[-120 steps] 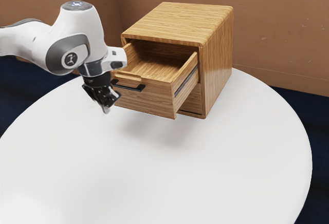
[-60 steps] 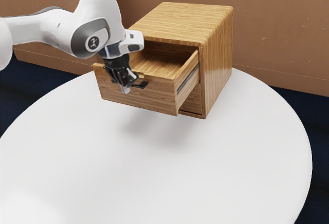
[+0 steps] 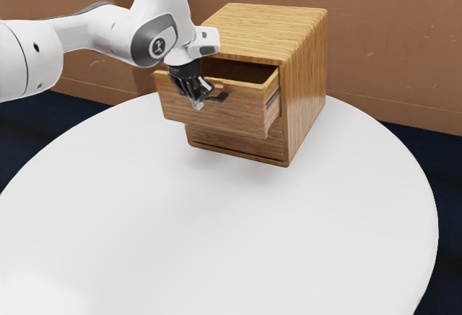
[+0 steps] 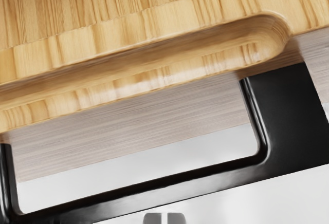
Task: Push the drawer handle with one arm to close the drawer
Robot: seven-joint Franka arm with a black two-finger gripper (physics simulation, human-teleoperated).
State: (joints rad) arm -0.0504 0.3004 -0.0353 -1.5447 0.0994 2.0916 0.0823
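End effector, black, two-fingered: hanging tilted at the front of the upper drawer, tips pointing downward. Its fingers are standing almost together, a thin slit showing between their grey tips in the wrist view; they are gripping nothing. Whether they are touching the handle is not clear.

Handle, black, flat, squared loop: projecting from the drawer's front, just beside the fingertips. In the wrist view its long outer bar is running between the finger tips and the wooden front.

Drawer, upper, pale wood: sitting partly open, its front jutting clear of the cabinet and part of its hollow showing behind. A dark runner is showing along its side toward the exterior view's right. A rounded groove is running along the top edge of its front, above the handle.

Lower drawer, wood: lying beneath the upper one, closed.

Cabinet, striped wood, rounded edges: standing upright on the bench, which is white and round-edged.

Arm, white with grey: reaching in from the exterior view's left.

Wall, brown: rising behind the cabinet.
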